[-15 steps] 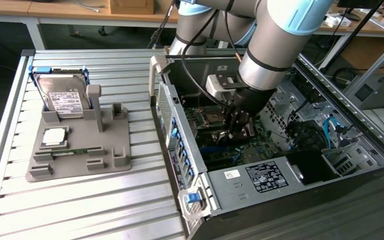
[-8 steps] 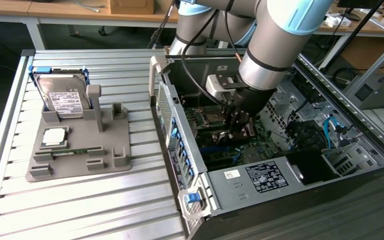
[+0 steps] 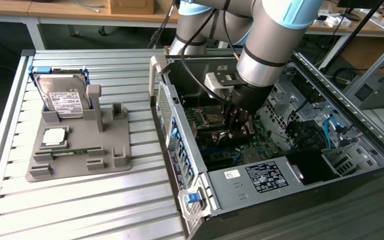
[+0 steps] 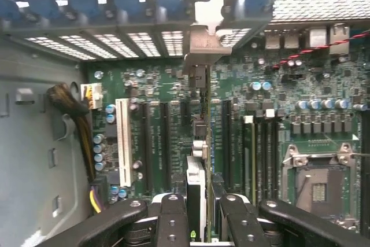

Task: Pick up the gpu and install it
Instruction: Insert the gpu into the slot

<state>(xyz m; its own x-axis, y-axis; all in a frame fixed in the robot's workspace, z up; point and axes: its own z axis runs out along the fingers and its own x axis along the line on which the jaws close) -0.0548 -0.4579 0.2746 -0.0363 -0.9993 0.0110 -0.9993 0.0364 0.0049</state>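
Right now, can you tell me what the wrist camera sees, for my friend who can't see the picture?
The black two-fingered gripper holds the thin dark gpu card edge-on between its fingers, standing over a slot on the green motherboard inside the computer case. The card's silver metal end bracket reaches the case's slotted rear wall, and an empty silver CPU socket sits to one side.

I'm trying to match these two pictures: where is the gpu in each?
Exterior view: gpu inside the case, held below the end effector.
Wrist view: gpu edge-on in the end effector, over the motherboard.
Shared landmark: CPU socket.
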